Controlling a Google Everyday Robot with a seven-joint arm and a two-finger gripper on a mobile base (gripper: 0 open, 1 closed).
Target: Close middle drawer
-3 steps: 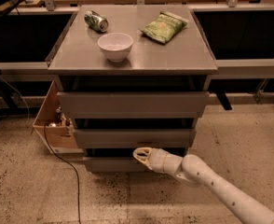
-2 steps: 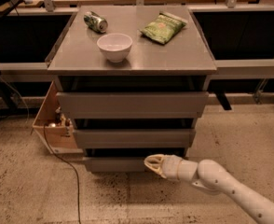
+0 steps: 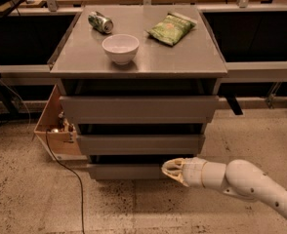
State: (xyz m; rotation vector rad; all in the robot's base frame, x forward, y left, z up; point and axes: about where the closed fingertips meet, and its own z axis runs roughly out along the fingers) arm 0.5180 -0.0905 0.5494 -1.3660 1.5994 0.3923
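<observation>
One low arm (image 3: 246, 179) from the right, closed empty jaws below middle drawer (image 3: 139, 144).

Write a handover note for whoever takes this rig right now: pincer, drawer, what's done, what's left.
Pincer: low, in front of the bottom drawer, right of centre, below the middle drawer. I cannot tell whether it touches anything.
Middle drawer: a dark gap shows above its front. This view does not show whether it is fully in.
Done: unclear.
Left: check the middle drawer and push its front in if it stands out.
</observation>
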